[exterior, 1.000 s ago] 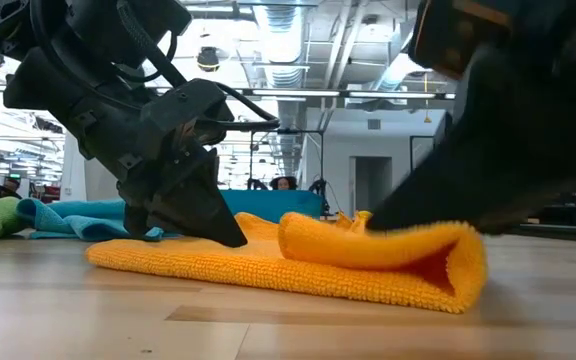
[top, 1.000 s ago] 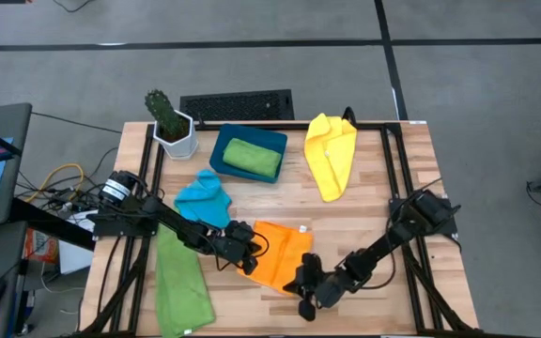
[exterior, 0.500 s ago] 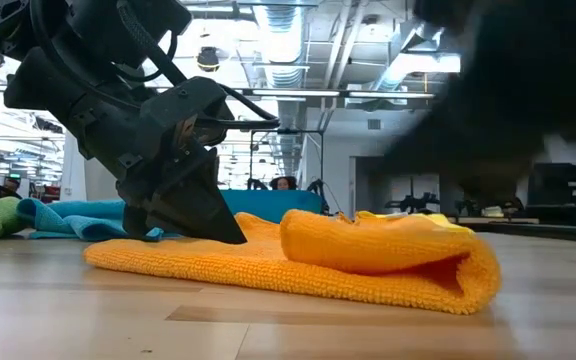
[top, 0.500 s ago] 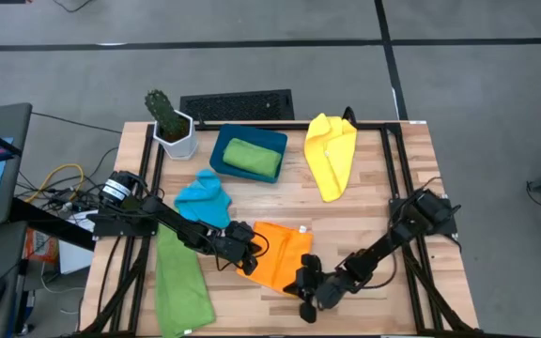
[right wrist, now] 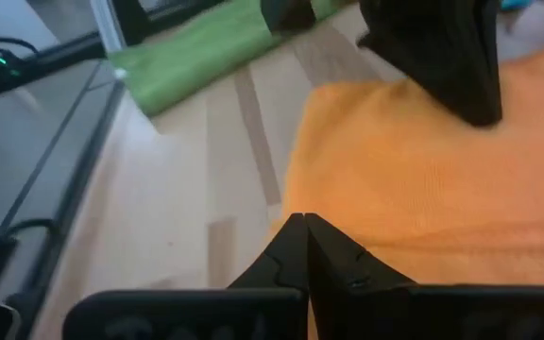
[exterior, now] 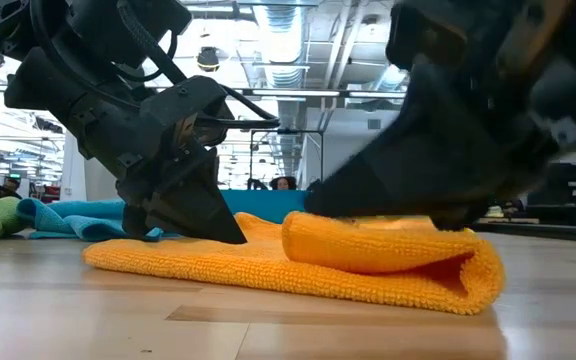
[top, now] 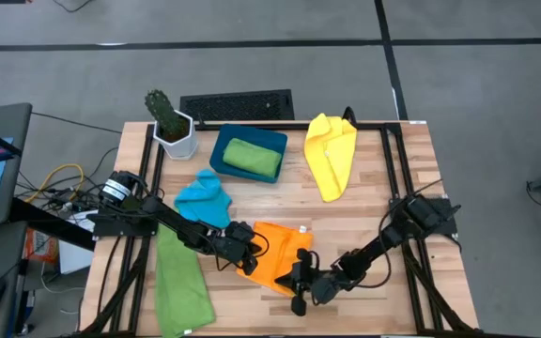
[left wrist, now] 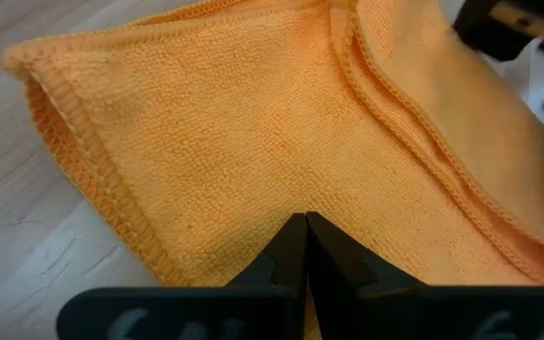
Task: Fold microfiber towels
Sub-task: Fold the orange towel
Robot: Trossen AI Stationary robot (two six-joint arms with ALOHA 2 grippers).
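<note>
The right gripper (right wrist: 305, 227) has its two dark fingers pressed together, their tips meeting at the near edge of the orange towel (right wrist: 423, 184). The towel lies partly folded over on the wooden bench (right wrist: 196, 236). On the towel's far side the left gripper (right wrist: 442, 57) presses its dark tip down onto the cloth. Beyond it, a green towel (right wrist: 206, 52) lies stretched out along the bench's edge, beside a black frame rail (right wrist: 83, 52).
</note>
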